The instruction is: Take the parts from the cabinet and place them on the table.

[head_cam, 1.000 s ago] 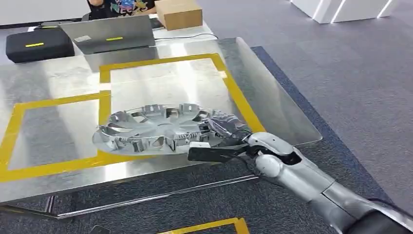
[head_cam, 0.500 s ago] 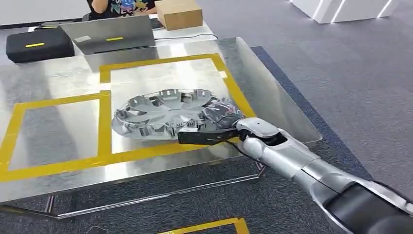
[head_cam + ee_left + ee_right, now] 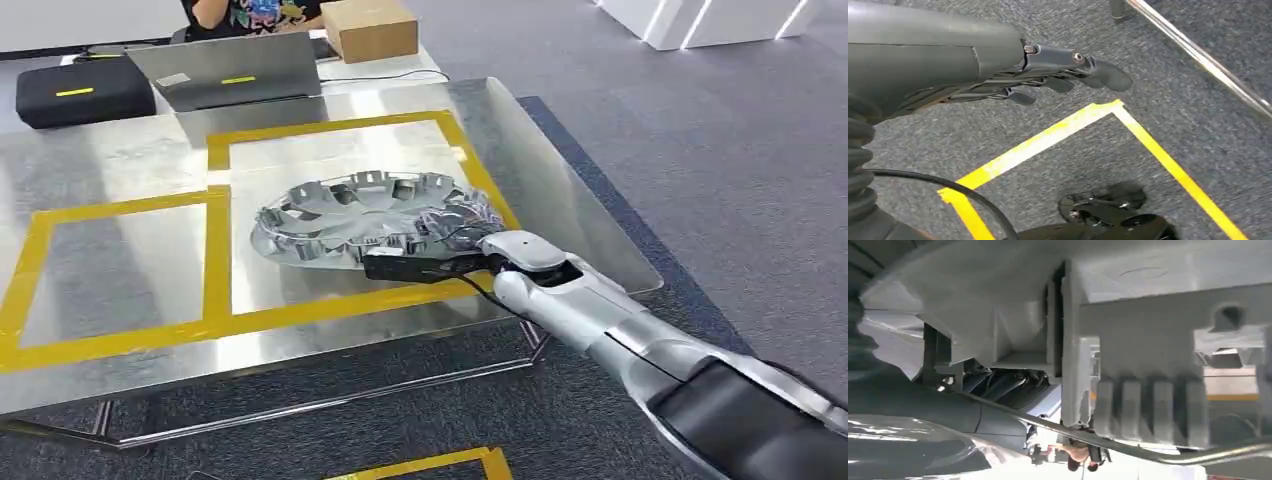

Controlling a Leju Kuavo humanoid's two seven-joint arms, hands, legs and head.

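Carried farther over the shiny steel table (image 3: 120,160) than a second ago, the round silver plastic wheel cover (image 3: 365,220) now hangs above the right yellow-taped square (image 3: 470,170), its near rim gripped by the right hand (image 3: 445,250). Beside the floor, the left hand (image 3: 1058,75) hangs empty, fingers loosely extended.

Grey carpet (image 3: 720,150) (yellow-taped) (image 3: 1153,145)

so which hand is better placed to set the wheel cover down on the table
Right. The right hand already grips the wheel cover at its rim above the table. The left hand hangs over the carpet, holding nothing.
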